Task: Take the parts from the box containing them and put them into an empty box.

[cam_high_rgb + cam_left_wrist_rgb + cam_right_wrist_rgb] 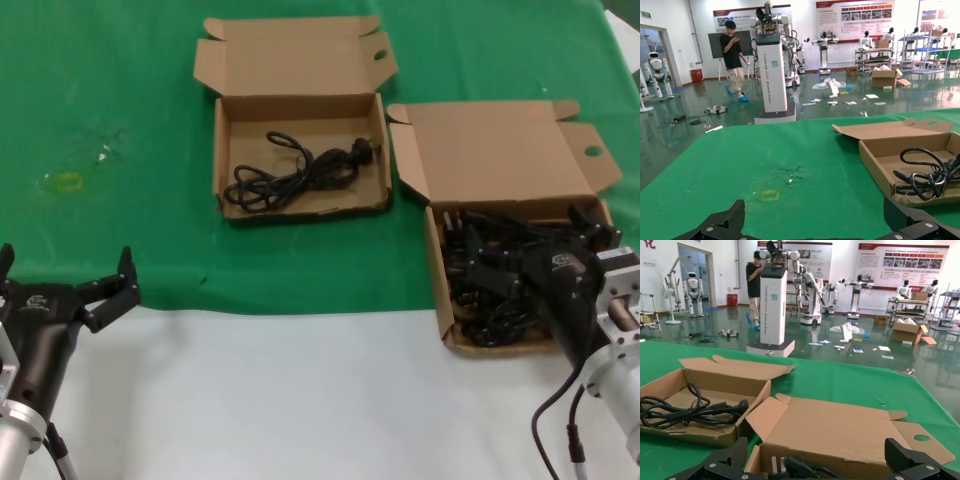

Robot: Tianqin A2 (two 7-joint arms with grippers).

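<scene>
The squarish box with the tall lid (500, 150) stands at the right and holds a heap of black cords (490, 290). My right gripper (525, 240) hangs open just over that heap with nothing between its fingers; a plug (795, 467) lies right below it, in front of the lid (840, 430). The wide, low box (219, 150) stands at the middle back with one coiled cord (290, 175) in it. That box (875, 165) and its cord (925, 175) also show in the left wrist view. My left gripper (65, 262) waits open at the front left.
A green cloth (120, 100) covers the back of the table, and a bare white strip (300, 400) runs along the front. A small yellow mark (68, 182) sits on the cloth at the left. The two boxes stand close together.
</scene>
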